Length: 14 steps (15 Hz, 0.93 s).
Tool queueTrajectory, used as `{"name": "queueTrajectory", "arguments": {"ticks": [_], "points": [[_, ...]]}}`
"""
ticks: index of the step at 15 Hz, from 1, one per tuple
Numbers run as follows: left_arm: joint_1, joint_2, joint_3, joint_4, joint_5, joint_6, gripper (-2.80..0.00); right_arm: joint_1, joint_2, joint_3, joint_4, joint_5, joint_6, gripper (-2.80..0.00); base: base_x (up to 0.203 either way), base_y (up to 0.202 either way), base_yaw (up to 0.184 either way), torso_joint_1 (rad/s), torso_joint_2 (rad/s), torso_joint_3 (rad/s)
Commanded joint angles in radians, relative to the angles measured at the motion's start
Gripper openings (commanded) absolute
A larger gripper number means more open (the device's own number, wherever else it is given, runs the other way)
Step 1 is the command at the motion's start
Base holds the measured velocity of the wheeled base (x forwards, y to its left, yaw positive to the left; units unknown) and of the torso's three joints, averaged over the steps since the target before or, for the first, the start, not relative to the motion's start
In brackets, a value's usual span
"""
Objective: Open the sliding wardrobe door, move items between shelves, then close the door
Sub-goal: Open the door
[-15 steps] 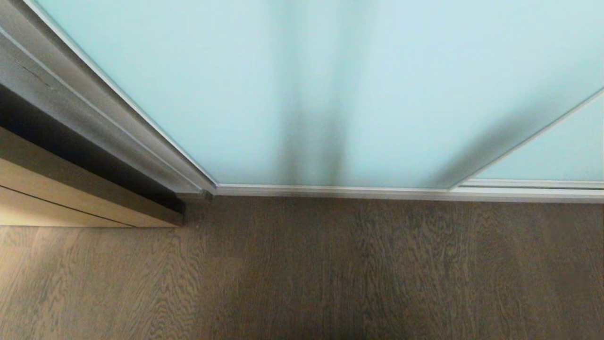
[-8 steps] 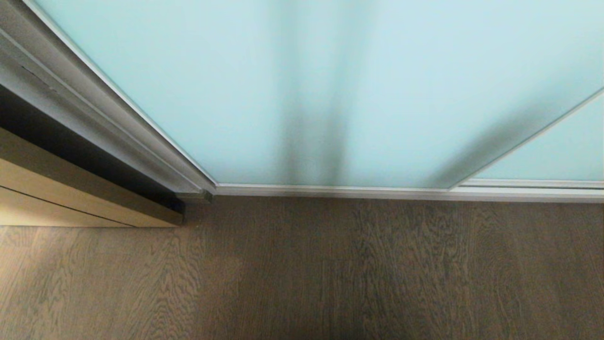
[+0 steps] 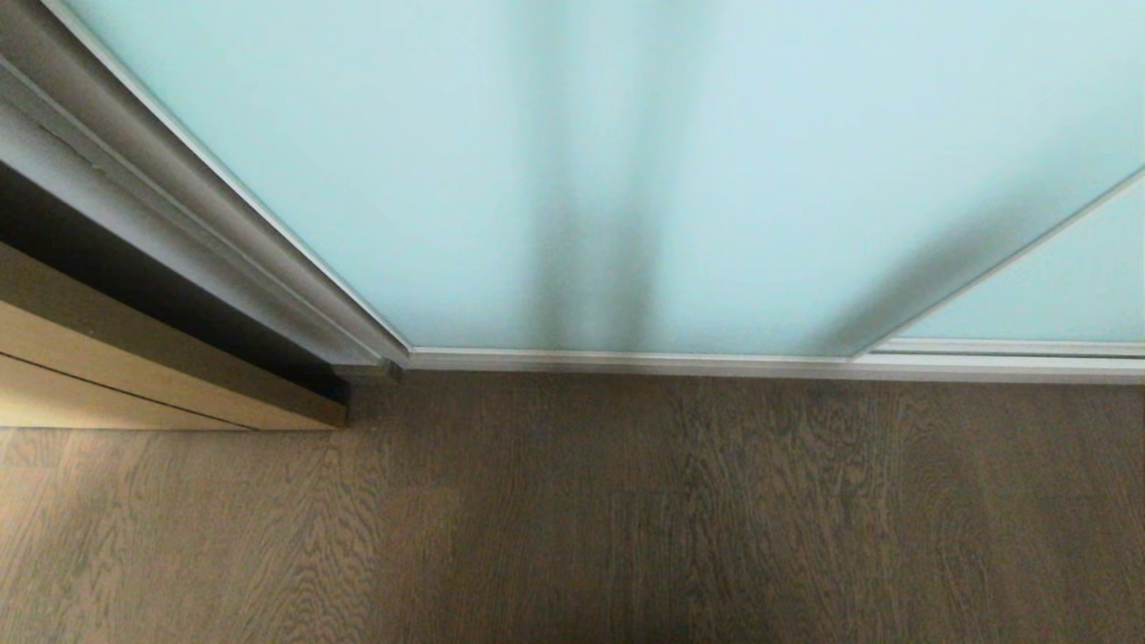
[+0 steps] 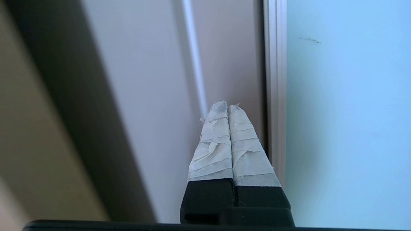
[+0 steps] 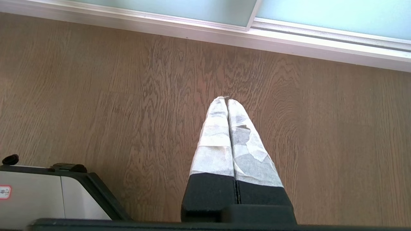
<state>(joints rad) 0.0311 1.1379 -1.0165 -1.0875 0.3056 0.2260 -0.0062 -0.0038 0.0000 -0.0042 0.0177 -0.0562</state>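
Pointing at door frame (image 4: pixel 274 80) — left gripper (image 4: pixel 227 107)

Sliding wardrobe door (image 3: pixel 626 170) standing behind the floor (image 3: pixel 572 519), wooden door (image 3: pixel 107 376) to its left (set forward), second panel (image 3: pixel 1055 286) at right.

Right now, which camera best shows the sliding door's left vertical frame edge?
Left wrist view: the frame edge runs right beside the shut left end effector. Head view shows it slanting, farther off. Right wrist view shows only the bottom rails.
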Motion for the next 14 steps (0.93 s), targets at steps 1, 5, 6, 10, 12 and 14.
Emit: {"name": "queueTrajectory", "arguments": {"ticks": [1, 5, 6, 10, 12, 14], "points": [[0.000, 0.089, -0.050, -0.018, -0.004, -0.008, -2.80, 0.000, 0.004, 0.000, 0.000, 0.000, -0.001, -2.80, 0.000, 0.000, 0.000, 0.000, 0.00, 0.000], [0.000, 0.128, -0.085, -0.017, -0.027, -0.013, -2.80, 0.000, 0.004, 0.000, 0.000, 0.001, -0.001, -2.80, 0.000, 0.000, 0.000, 0.000, 0.00, 0.000], [0.000, 0.131, -0.085, -0.017, -0.030, -0.013, -2.80, 0.000, 0.004, 0.000, 0.000, -0.001, -0.001, -2.80, 0.000, 0.000, 0.000, 0.000, 0.00, 0.000], [-0.039, 0.126, -0.093, -0.012, -0.031, -0.009, -2.80, 0.000, 0.004, 0.000, 0.000, 0.001, -0.001, -2.80, 0.000, 0.000, 0.000, 0.000, 0.00, 0.000], [-0.057, 0.126, -0.090, -0.011, -0.032, -0.008, -2.80, 0.000, 0.004, 0.000, 0.000, -0.001, -0.001, -2.80, 0.000, 0.000, 0.000, 0.000, 0.00, 0.000], [-0.074, 0.129, -0.090, -0.008, -0.034, -0.007, -2.80, 0.000, 0.004, 0.000, 0.000, 0.001, -0.001, -2.80, 0.000, 0.000, 0.000, 0.000, 0.00, 0.000]]}}
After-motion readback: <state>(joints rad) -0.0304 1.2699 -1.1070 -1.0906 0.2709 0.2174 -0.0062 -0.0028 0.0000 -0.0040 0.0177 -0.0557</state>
